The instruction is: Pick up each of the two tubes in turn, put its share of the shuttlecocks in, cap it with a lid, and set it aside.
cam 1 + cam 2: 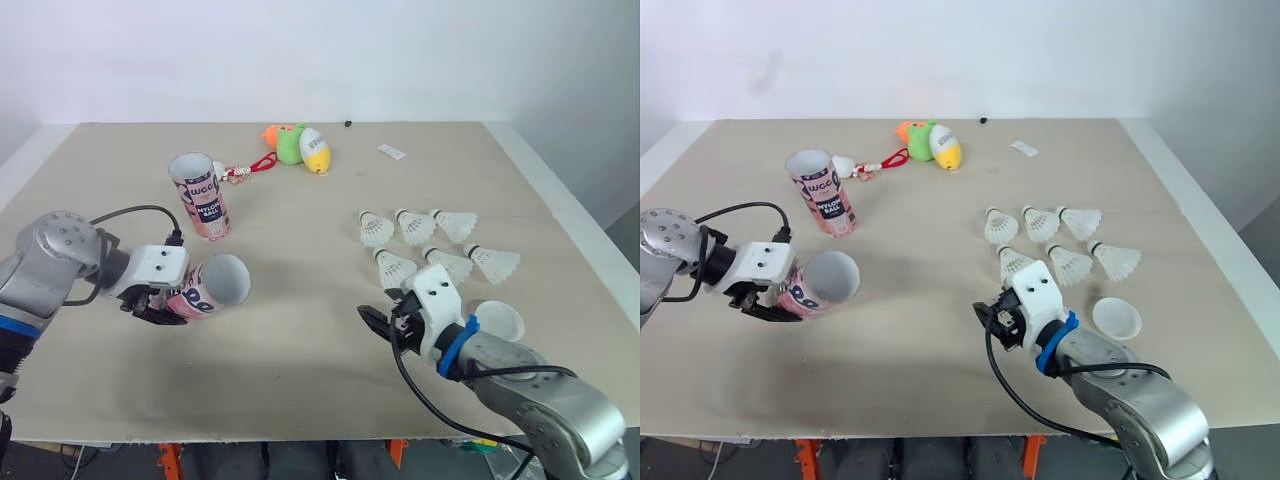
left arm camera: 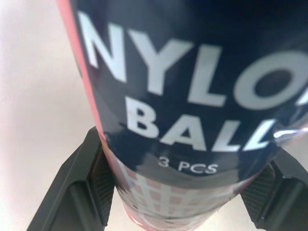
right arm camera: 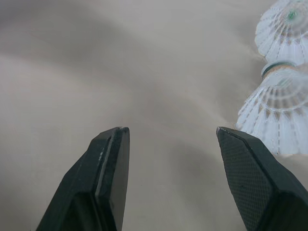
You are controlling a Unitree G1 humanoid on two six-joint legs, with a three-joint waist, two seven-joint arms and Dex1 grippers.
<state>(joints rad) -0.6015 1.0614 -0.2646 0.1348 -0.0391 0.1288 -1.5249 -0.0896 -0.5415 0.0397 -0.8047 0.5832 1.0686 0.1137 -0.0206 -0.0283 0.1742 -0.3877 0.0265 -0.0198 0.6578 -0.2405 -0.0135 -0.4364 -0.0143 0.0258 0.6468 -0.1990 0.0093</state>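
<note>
The held tube (image 1: pixel 215 285) is tilted at the left of the table (image 1: pixel 300 370), its open, empty mouth turned toward the table's middle. The left gripper (image 1: pixel 160 305) is clamped around its lower end. In the left wrist view a black finger (image 2: pixel 91 185) presses each side of the label, which reads "NYLON BALL 3 PCS". Whether the tube touches the table I cannot tell.

The second tube (image 1: pixel 203 197) stands upright and open just behind it, apart from it.

Six shuttlecocks (image 1: pixel 415 227) lie on the right in two rows of three. A white lid (image 1: pixel 500 322) lies just in front of them.

The right gripper (image 3: pixel 173 178) hovers low between lid and table middle, near the front row, its fingers spread wide and empty.

At the far edge lie a plush toy (image 1: pixel 298 145) with a red cord and a small white tag (image 1: pixel 391 152).
</note>
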